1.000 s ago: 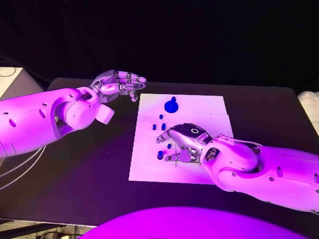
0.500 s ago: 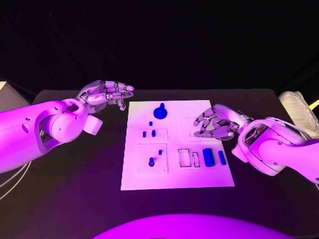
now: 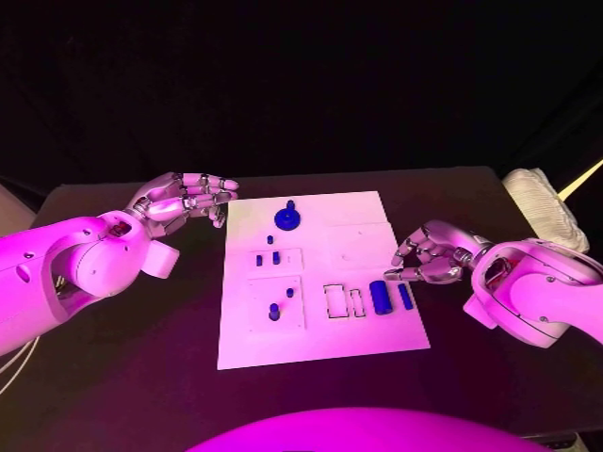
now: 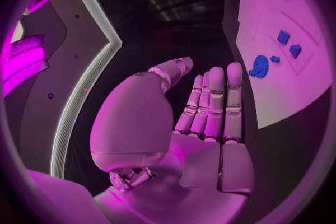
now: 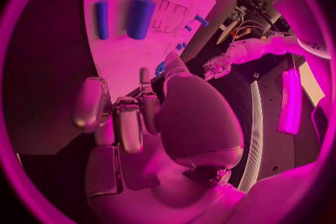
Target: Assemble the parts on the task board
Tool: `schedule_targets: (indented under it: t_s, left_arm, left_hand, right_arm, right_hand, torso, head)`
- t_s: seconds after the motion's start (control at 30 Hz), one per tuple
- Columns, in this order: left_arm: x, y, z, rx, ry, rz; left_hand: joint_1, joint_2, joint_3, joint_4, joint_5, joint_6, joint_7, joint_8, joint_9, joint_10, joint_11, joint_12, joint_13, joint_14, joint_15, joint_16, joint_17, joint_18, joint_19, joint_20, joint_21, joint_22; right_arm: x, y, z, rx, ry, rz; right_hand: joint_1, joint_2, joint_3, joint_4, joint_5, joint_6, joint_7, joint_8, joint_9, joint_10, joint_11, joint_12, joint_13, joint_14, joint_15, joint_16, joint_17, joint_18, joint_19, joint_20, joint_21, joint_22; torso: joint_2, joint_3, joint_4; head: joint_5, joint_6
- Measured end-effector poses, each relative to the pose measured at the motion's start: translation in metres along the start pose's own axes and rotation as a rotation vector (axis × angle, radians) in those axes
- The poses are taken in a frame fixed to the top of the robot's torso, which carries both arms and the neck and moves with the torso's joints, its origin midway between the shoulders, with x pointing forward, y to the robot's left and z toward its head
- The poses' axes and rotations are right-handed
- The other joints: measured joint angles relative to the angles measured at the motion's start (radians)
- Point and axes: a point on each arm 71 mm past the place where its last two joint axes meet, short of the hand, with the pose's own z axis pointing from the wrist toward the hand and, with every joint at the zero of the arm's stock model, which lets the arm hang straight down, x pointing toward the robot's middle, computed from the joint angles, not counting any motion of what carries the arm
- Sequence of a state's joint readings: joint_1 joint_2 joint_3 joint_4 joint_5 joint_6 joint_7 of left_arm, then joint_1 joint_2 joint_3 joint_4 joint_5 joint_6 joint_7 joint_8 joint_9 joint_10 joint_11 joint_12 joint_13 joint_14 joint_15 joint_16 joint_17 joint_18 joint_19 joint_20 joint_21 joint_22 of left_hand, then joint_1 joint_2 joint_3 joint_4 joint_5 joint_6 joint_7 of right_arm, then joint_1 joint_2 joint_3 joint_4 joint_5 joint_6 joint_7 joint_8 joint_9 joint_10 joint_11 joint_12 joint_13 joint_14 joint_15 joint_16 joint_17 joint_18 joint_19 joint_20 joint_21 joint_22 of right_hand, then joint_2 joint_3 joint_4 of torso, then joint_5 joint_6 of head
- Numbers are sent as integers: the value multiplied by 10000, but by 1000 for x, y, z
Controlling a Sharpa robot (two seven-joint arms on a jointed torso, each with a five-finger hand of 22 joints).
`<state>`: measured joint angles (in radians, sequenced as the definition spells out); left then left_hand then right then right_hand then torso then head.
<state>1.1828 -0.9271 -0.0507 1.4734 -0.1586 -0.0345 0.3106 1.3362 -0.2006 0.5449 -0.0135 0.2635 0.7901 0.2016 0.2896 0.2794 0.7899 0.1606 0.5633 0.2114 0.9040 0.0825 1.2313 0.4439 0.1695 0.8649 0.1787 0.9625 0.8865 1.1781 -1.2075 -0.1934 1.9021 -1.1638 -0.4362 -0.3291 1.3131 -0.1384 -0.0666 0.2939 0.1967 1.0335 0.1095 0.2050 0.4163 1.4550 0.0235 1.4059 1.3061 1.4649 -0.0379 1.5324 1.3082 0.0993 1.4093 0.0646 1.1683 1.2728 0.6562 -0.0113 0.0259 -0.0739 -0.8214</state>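
The white task board (image 3: 322, 344) lies mid-table. At its far end sits a round blue part (image 3: 288, 219), with small blue pegs (image 3: 268, 257) and two more small parts (image 3: 280, 303) further down it. A thick blue cylinder (image 3: 379, 293) and a slim one (image 3: 405, 296) lie by two empty slots (image 3: 344, 300). My right hand (image 3: 431, 254) hovers at the board's right edge, fingers loosely curved, holding nothing. My left hand (image 3: 187, 198) hangs off the far left corner, fingers straight, palm empty (image 4: 210, 117). The right wrist view looks past my right hand (image 5: 133, 123) at both cylinders (image 5: 140, 18).
A pale ribbed bundle (image 3: 540, 212) lies at the table's right edge. Bare black table (image 3: 138, 320) surrounds the board on all sides. Beyond the table everything is dark.
The camera has shifted. My right hand has lifted off the board's near middle and drawn back to its right edge, uncovering the two blue cylinders. My left hand keeps its place.
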Motion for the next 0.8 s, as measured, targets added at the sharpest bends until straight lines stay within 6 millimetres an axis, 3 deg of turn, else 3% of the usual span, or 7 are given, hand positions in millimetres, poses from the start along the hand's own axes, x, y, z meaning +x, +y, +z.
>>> schedule_targets:
  t_s: [0.13,0.3,0.37,0.8]
  left_arm:
    - [2,0,0,19,37,-41]
    - [2,0,-1,32,44,-63]
    - [2,0,-1,33,42,-70]
    - [2,1,-2,31,51,-91]
  left_hand:
    - [0,0,0,0,0,0,0,0,0,0,0,1,0,0,0,0,0,0,0,0,0,-2]
    - [0,0,0,0,0,0,0,0,0,0,0,1,0,0,0,0,0,-1,0,0,0,-1]
    - [0,0,0,0,0,0,0,0,0,0,0,1,0,0,0,0,0,0,0,0,0,-1]
    - [1,0,-41,41,0,1,1,0,0,0,0,1,-9,0,0,0,1,0,0,0,0,-13]
  right_arm:
    - [11,-6,-3,414,284,-333]
    - [23,-7,-3,730,520,-675]
    - [27,-7,-2,789,574,-783]
    - [45,-2,6,939,759,-1198]
  right_hand:
    - [-340,42,-334,-2,475,-1,0,108,67,74,5,271,21,0,0,97,0,0,59,-15,161,167]
    - [-340,42,-442,10,475,-1,1,115,93,74,5,372,21,0,1,116,-1,1,73,-2,255,268]
    - [-340,42,-462,2,475,-1,0,121,97,74,5,385,21,0,1,154,-1,-152,108,-37,270,301]
    - [-563,185,-637,9,474,51,-51,231,149,73,5,371,19,0,1,153,-3,-150,108,-37,302,305]
  torso:
    - [0,-2,5]
    - [12,-1,16]
    - [18,-5,20]
    - [23,-4,22]
  head:
    - [-84,-6]
    - [-147,-22]
    - [-154,-39]
    - [-141,-109]
